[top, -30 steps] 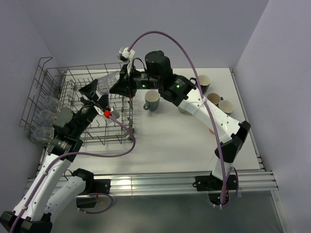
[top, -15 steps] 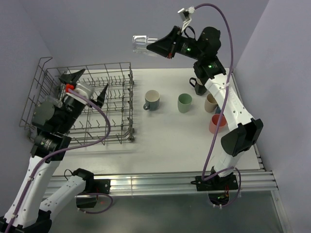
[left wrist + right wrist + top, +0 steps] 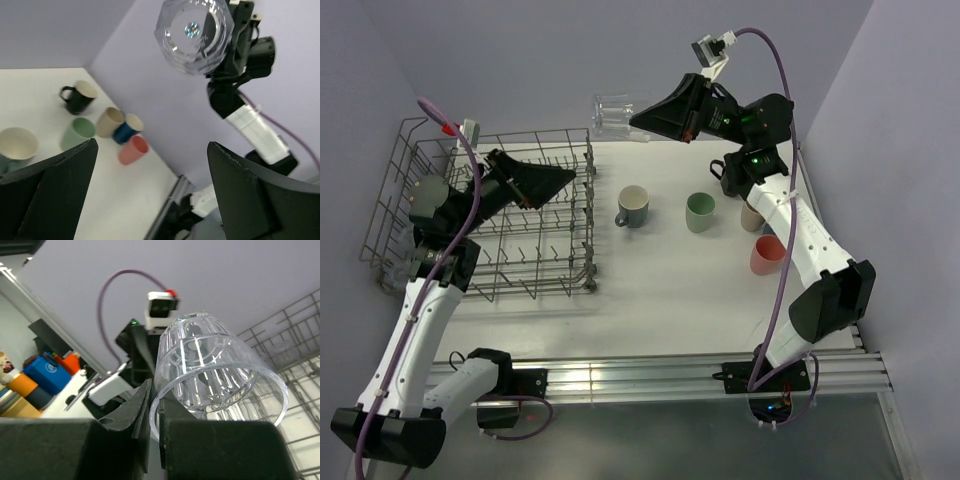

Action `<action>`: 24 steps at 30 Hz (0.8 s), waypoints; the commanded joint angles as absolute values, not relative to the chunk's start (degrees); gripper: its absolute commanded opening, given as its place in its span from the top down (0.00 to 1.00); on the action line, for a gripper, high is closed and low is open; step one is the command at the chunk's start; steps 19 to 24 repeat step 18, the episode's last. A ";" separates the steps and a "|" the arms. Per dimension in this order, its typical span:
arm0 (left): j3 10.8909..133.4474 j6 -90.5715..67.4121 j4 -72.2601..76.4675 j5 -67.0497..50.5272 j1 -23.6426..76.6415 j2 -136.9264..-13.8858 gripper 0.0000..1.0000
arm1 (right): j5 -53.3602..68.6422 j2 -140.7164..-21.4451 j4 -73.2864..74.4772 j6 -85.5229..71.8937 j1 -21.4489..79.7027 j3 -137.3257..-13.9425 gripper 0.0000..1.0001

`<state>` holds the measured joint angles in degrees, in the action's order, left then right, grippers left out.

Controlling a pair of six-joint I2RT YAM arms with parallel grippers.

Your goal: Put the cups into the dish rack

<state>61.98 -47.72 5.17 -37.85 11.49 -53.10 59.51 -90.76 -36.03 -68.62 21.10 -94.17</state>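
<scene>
My right gripper (image 3: 638,120) is shut on the rim of a clear glass tumbler (image 3: 613,113), held high above the table's back edge, just beyond the dish rack's (image 3: 480,240) far right corner. In the right wrist view its jaws (image 3: 154,410) pinch the tumbler's wall (image 3: 215,365). My left gripper (image 3: 555,182) hangs open and empty over the rack, pointing right. From the left wrist the tumbler (image 3: 194,35) shows overhead, between the wide-apart fingers (image 3: 50,190). On the table stand grey-blue (image 3: 633,206), green (image 3: 700,212), black (image 3: 735,172), beige (image 3: 752,215) and coral (image 3: 767,256) mugs.
A blue mug (image 3: 127,129) stands just right of the beige one (image 3: 110,121), close to the right wall. The rack's tall wire sides (image 3: 405,160) rise at the far left. The aluminium rail (image 3: 650,375) runs along the table's near edge.
My left gripper opened and let go of the tumbler, then swung to point right. My right arm lifted the tumbler from over the rack, up and toward the back.
</scene>
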 commanded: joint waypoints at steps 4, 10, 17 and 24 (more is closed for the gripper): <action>66.70 -56.81 8.85 -46.85 10.72 -54.75 0.01 | 60.82 -84.90 -41.84 -70.32 22.15 -90.80 1.00; 77.33 -29.56 -18.24 -37.22 7.74 -58.44 0.01 | 59.87 -79.90 -22.54 -50.66 20.75 -87.72 1.00; 80.16 -22.15 -29.36 -31.55 3.43 -61.52 0.01 | 57.22 -74.19 -5.54 -34.81 16.09 -80.43 1.00; 80.07 -21.80 -28.75 -31.90 3.43 -61.70 0.01 | 57.48 -73.22 -5.54 -34.20 15.47 -79.38 1.00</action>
